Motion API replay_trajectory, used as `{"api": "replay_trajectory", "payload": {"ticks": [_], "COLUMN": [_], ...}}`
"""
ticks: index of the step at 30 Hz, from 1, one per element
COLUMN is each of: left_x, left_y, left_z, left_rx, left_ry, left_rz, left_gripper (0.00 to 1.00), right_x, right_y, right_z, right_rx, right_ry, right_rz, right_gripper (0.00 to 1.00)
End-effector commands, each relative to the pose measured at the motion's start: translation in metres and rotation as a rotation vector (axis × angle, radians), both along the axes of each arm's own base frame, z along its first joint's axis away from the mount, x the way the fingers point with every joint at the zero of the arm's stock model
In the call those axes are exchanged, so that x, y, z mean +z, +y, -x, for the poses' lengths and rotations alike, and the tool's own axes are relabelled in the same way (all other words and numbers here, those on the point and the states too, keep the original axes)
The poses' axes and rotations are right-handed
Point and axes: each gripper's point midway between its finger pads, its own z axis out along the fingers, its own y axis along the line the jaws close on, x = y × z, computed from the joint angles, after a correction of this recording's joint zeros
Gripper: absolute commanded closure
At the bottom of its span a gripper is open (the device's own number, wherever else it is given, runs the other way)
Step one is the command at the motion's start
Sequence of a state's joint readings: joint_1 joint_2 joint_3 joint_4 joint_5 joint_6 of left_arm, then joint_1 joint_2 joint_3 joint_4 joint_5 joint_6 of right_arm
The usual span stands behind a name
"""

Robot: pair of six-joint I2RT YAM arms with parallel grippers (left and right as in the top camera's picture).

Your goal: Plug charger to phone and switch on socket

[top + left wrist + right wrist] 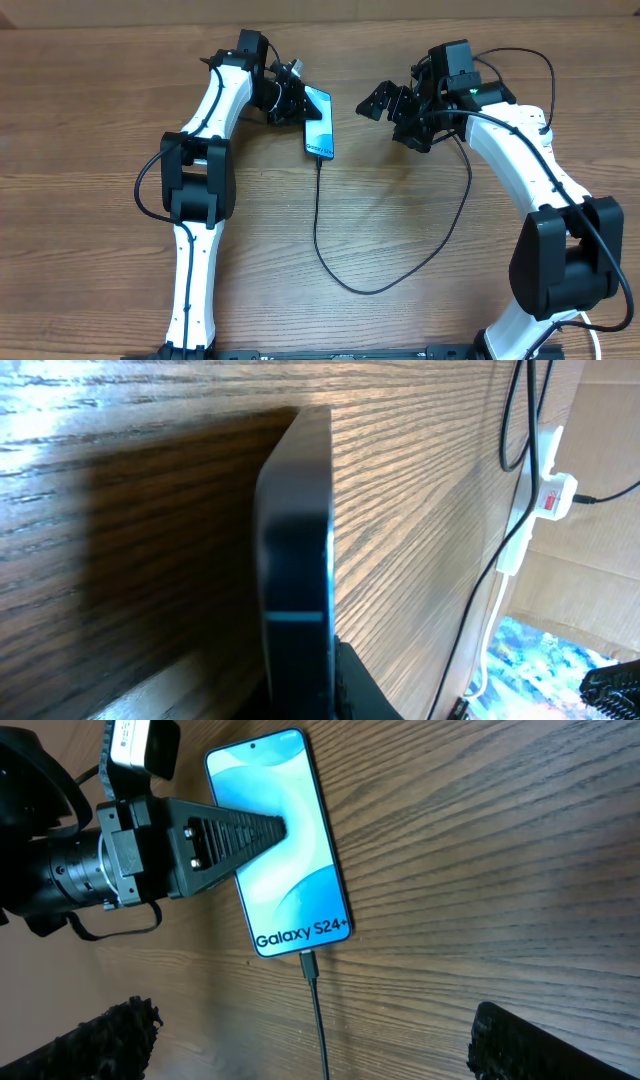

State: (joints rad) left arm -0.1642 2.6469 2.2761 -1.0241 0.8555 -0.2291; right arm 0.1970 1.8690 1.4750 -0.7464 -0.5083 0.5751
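Note:
The phone (319, 124) has a lit blue screen reading "Galaxy S24+" in the right wrist view (283, 850). My left gripper (295, 104) is shut on it, one finger lying across the screen (215, 832). The left wrist view shows the phone edge-on (297, 530) between the fingers (300, 695). The charger cable's tip (309, 963) sits in the phone's bottom port. The cable (320, 235) loops toward the table front and back up under my right arm. My right gripper (390, 112) hangs open and empty to the right of the phone, its fingers (315, 1045) above bare table.
The white power strip (545, 475) with a red switch (548, 503) lies by the far table edge, seen in the left wrist view and partly in the overhead view, with its white lead (497, 610) and a black cable beside it. Cardboard stands behind it.

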Motion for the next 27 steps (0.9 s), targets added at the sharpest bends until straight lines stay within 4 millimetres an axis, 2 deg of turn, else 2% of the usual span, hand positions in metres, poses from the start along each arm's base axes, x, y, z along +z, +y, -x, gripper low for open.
{"api": "replay_trajectory", "payload": {"ticks": [1, 6, 12, 14, 18, 22, 24, 27], "left_x": [-0.019, -0.024, -0.028, -0.034, -0.045, -0.051, -0.051, -0.051], "left_y": [0.009, 0.012, 0.012, 0.019, 0.035, 0.047, 0.048, 0.049], "left_z": [0.003, 0.004, 0.006, 0.004, 0.005, 0.006, 0.007, 0.007], "left_rx": [-0.002, -0.001, -0.008, 0.000, 0.012, 0.019, 0.018, 0.020], "left_ry": [-0.003, -0.002, -0.002, -0.010, -0.008, -0.003, 0.003, 0.004], "left_rz": [-0.105, -0.143, -0.179, -0.236, -0.341, -0.419, -0.423, -0.423], "left_gripper": [0.86, 0.83, 0.74, 0.74, 0.64, 0.45, 0.31, 0.22], "right_x": [0.013, 0.012, 0.012, 0.011, 0.011, 0.009, 0.009, 0.009], "right_y": [-0.002, -0.003, -0.003, -0.003, -0.003, -0.008, -0.008, -0.007], "right_z": [-0.003, -0.002, -0.001, -0.001, -0.001, -0.004, -0.004, -0.003], "right_rx": [-0.002, -0.002, -0.002, -0.002, -0.002, -0.018, -0.018, -0.018], "right_ry": [-0.038, -0.032, -0.028, -0.027, -0.029, -0.034, -0.034, -0.033], "right_rz": [0.006, 0.007, 0.008, 0.008, 0.008, 0.037, 0.037, 0.036], "right_gripper": [0.00, 0.00, 0.00, 0.00, 0.00, 0.00, 0.00, 0.00]}}
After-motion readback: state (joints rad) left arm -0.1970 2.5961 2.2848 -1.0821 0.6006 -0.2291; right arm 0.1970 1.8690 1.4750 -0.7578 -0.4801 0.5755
